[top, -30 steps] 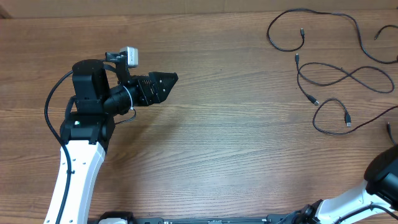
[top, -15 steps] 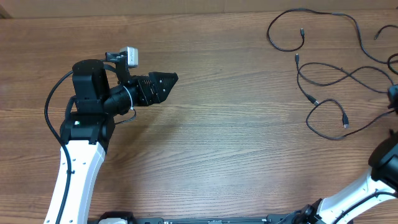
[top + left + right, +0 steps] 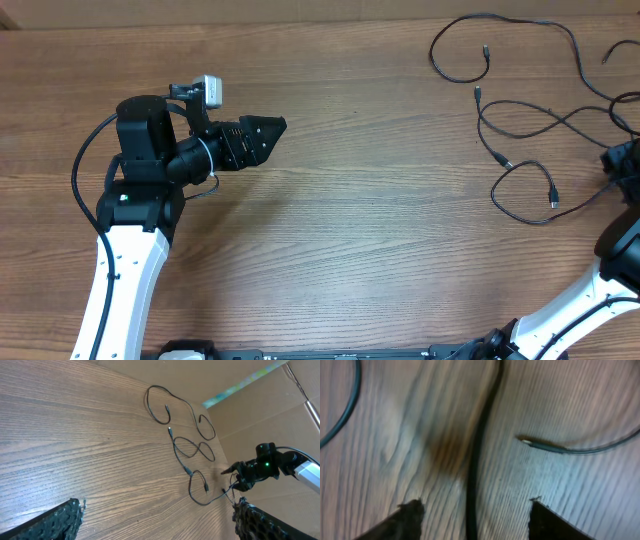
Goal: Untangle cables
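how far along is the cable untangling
Done: the cables lie as loose strands on the right side of the table, with no tight bundle. In hand: the right gripper is open, straddling one strand, not gripping. The left gripper is open and far off. Left: some strands loop and cross.

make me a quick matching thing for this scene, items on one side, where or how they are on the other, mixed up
1 left pincer
2 right pincer
3 cables
4 table

a loose strands, upper right of the overhead view
b open, one strand running through its gap
c brown wood grain
d open, nothing in its gap

Pairs: 1-d, 2-b, 3-a, 4-c
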Controlling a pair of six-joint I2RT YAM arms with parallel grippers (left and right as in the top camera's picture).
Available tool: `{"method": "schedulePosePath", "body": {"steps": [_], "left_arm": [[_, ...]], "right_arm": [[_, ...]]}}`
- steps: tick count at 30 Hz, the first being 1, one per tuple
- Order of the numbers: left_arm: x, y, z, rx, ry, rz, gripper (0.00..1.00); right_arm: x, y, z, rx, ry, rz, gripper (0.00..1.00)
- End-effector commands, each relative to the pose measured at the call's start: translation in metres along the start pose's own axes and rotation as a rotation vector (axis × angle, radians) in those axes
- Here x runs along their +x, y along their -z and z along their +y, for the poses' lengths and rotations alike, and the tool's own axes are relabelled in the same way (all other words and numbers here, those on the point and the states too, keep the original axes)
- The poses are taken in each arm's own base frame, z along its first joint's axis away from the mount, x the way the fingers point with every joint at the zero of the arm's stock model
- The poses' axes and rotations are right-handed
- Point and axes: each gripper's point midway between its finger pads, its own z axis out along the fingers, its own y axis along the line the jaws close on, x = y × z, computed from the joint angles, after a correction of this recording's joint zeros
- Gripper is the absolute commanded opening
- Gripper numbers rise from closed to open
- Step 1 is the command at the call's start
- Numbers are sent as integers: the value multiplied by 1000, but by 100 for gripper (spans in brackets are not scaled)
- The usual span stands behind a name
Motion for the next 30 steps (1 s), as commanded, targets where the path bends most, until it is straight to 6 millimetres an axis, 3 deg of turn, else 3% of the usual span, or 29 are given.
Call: {"method": "schedulePosePath", "body": {"steps": [1, 4, 7, 16, 17, 18, 20, 23, 30], "left_arm": [[-6, 1, -3, 2, -30, -10, 99], [-6, 1, -3, 2, -30, -10, 98], [-6, 1, -3, 2, -33, -11, 99], [-6, 1, -3, 2, -56, -10, 99], [-6, 1, -3, 2, -56, -10, 99], [-6, 1, -3, 1, -55, -10, 100], [-5, 1, -3, 1, -54, -9, 99], [-5, 1, -3, 0, -52, -7, 99], [-4, 1, -2, -1, -51, -5, 99]], "right_arm": [[7, -3, 12, -62, 106, 37, 73], [1, 8, 11, -62, 104, 33, 74], [-12, 33, 12, -75, 95, 15, 75], [-54, 148, 15, -175, 68, -123, 76], [-55, 154, 14, -180, 66, -130, 72], [-54, 158, 13, -179, 66, -129, 61], [-50, 156, 10, -167, 64, -113, 33], [-40, 140, 6, -132, 40, -61, 6], [-14, 80, 0, -45, 35, 45, 4]]}}
